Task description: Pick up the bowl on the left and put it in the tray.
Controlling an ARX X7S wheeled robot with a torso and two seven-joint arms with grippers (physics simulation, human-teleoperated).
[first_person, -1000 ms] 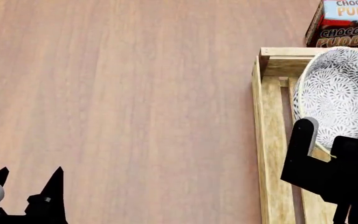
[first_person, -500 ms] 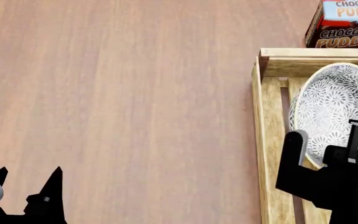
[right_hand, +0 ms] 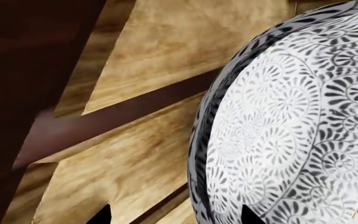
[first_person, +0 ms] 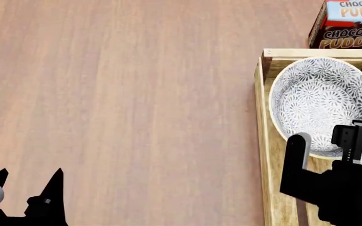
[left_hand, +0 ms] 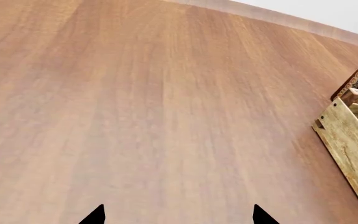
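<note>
Your round white ceramic bowl with the dense grey-black floral pattern sits inside the long light-wood slatted crate, whose right side is cut off. The black right gripper hides the bowl's near rim — fingers apart. Only the left gripper tips show, spread. A chocolate pudding box stands beyond, on the brown wooden table.
</note>
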